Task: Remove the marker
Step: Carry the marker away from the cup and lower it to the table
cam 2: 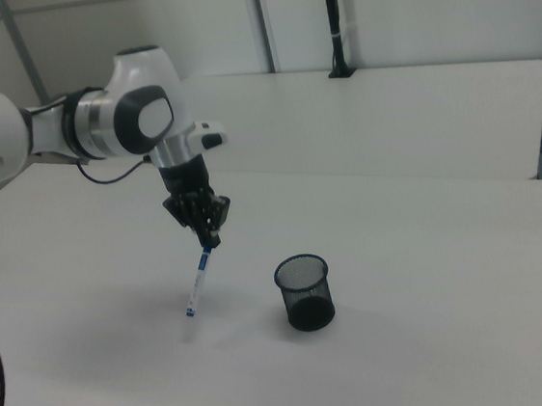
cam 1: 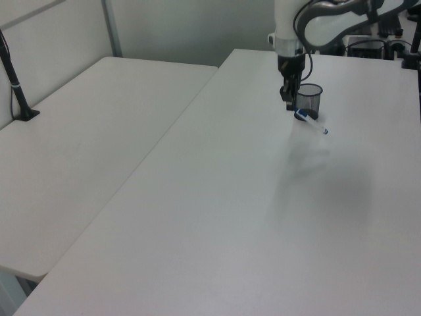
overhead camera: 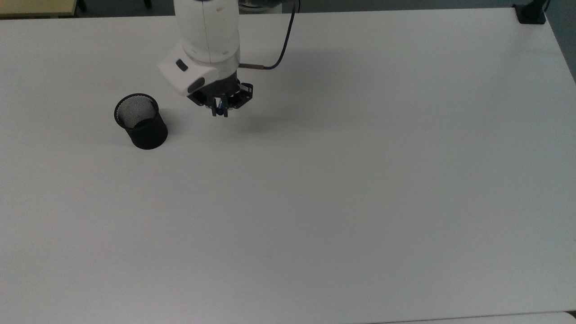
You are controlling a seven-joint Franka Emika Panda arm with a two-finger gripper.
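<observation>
My gripper (overhead camera: 220,110) is shut on the upper end of the marker (cam 2: 200,280), a slim white pen with blue ends. The pen hangs slanted below the fingers, outside the cup, with its lower tip close to the table; I cannot tell whether it touches. In the top view the marker (overhead camera: 219,109) shows end-on as a blue spot. In the left view the marker (cam 1: 312,123) slants to the left view's right from the gripper (cam 1: 290,104). The black mesh cup (overhead camera: 140,120) stands upright with nothing in it, to the top view's left of the gripper (cam 2: 210,237).
The white table (overhead camera: 342,193) stretches wide to the top view's right and front. A black clamp (overhead camera: 531,13) sits on its far right corner. A second table (cam 1: 85,131) adjoins in the left view, with a black pole (cam 1: 16,85) clamped on it.
</observation>
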